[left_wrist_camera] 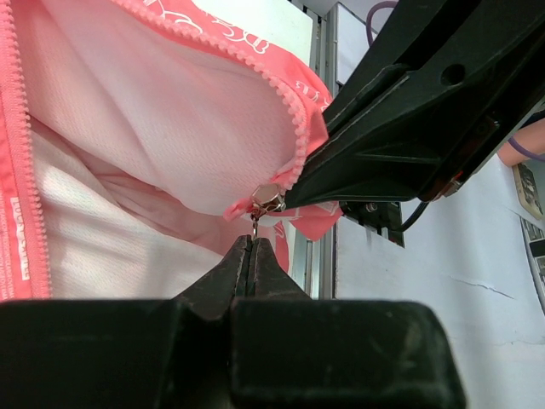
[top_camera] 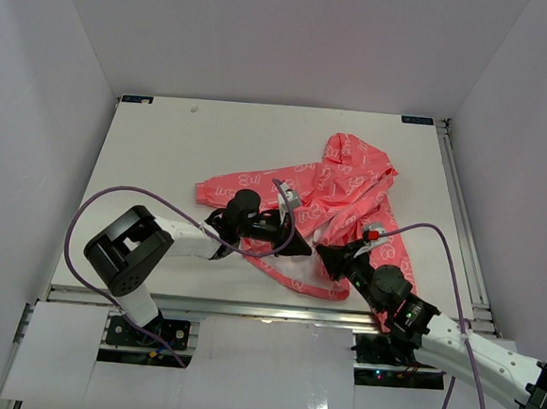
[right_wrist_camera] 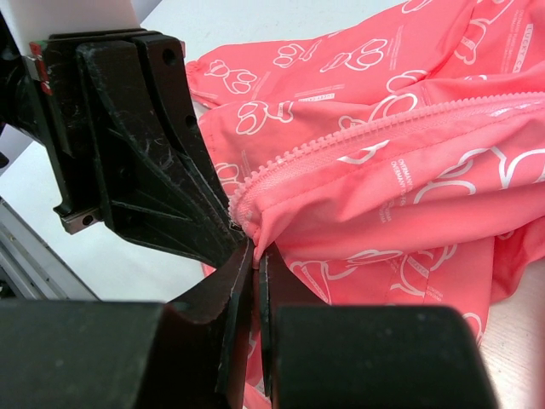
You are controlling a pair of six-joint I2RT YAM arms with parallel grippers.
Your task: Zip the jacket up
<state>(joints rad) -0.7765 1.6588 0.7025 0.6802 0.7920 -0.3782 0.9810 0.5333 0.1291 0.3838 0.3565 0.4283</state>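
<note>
White table (top_camera: 165, 139) bears the jacket (top_camera: 351, 182); left fingers (left_wrist_camera: 223, 281) pinch its zipper pull (left_wrist_camera: 254, 227), right fingers (right_wrist_camera: 235, 294) clamp its fabric.

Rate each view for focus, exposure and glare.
Top external: evenly lit with soft shadows, the jacket and the table sharp throughout. Left wrist: the zipper slider is crisp, the white lining is bright and close to overexposed, and the left gripper is a dark foreground mass with little detail. Right wrist: the jacket's prints are sharp, and the right gripper is underexposed black.
</note>
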